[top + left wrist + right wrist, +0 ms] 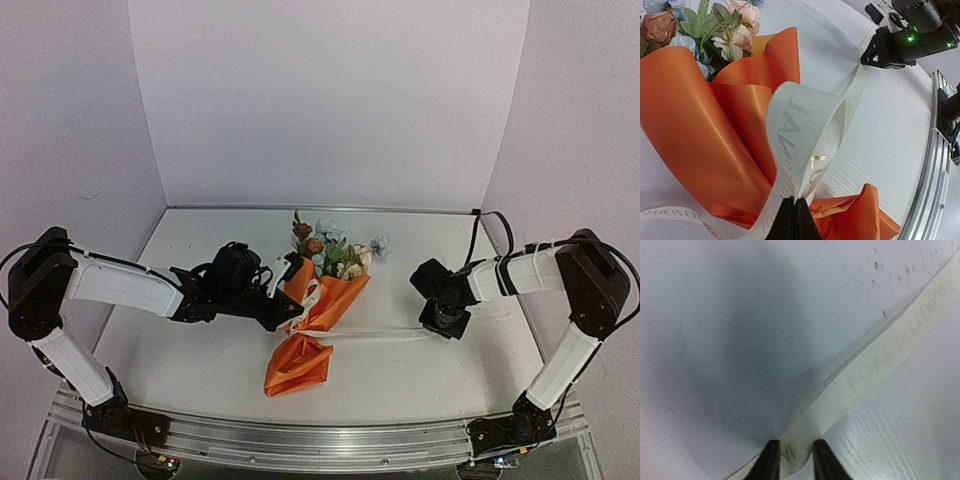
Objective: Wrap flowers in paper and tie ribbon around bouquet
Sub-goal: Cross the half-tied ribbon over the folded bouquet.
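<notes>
The bouquet (330, 300) lies in the middle of the table: an orange paper (685, 115) cone with flowers (715, 25) at its far end and a crumpled tail (298, 365) towards me. My left gripper (793, 200) is shut on a loop of the cream ribbon (800, 130), right beside the cone's waist. From there the ribbon runs flat across the table to my right gripper (792, 452). That gripper points down at the table, and the ribbon (880, 365) sits bunched between its two fingertips, both touching it.
White walls close off the table at the back and sides. An aluminium rail (320, 440) runs along the near edge, where the arm bases are bolted. The right arm's dark wrist (910, 40) hangs low over the table to the right of the bouquet.
</notes>
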Robot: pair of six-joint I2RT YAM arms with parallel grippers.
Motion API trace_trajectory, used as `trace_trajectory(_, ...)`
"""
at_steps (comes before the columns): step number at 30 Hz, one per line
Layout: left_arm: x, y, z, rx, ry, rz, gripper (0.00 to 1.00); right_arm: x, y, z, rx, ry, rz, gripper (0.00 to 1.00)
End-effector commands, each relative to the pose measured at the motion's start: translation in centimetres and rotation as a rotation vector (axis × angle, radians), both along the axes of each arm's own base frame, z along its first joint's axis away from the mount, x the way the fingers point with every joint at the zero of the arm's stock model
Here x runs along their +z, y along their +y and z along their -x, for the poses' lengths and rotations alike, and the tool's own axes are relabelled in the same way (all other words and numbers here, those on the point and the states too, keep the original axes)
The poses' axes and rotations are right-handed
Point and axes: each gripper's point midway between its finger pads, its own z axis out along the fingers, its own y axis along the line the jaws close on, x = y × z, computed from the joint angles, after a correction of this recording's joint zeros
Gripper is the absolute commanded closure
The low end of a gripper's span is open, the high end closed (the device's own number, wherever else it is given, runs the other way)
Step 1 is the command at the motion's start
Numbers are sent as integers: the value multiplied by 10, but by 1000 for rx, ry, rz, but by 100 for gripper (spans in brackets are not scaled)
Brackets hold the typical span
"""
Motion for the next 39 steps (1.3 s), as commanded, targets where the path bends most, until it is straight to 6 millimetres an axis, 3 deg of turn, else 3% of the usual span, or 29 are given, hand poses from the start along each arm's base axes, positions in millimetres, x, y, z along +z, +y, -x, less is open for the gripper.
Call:
trace_trajectory(1, 31, -6, -5, -9, -77, 50, 100, 5, -4, -11, 15, -14, 59, 93)
trace_trajectory(2, 31, -6, -5, -13, -82, 51, 100, 9, -3, -15, 26, -22, 61, 99)
trace_trajectory(6, 37, -8, -3, -33, -116, 68, 100, 33, 13, -30, 70, -70, 26, 100)
trace_trajectory(9, 44, -9, -1, -57, -153, 86, 100, 70, 35, -43, 116, -143, -18, 100)
trace_trajectory(14, 50, -18, 10, -136, -220, 113, 100, 136, 106, -67, 268, -270, -125, 100)
trace_trajectory(21, 43, -32, 29, -246, -297, 115, 100, 191, 202, -80, 439, -337, -290, 100)
trace_trajectory(30, 33, -25, 26, -193, -337, 121, 100, 211, 302, -77, 555, -286, -599, 100)
trace_trajectory(39, 31, -12, 19, -96, -380, 173, 100, 233, 352, -45, 714, -215, -818, 100)
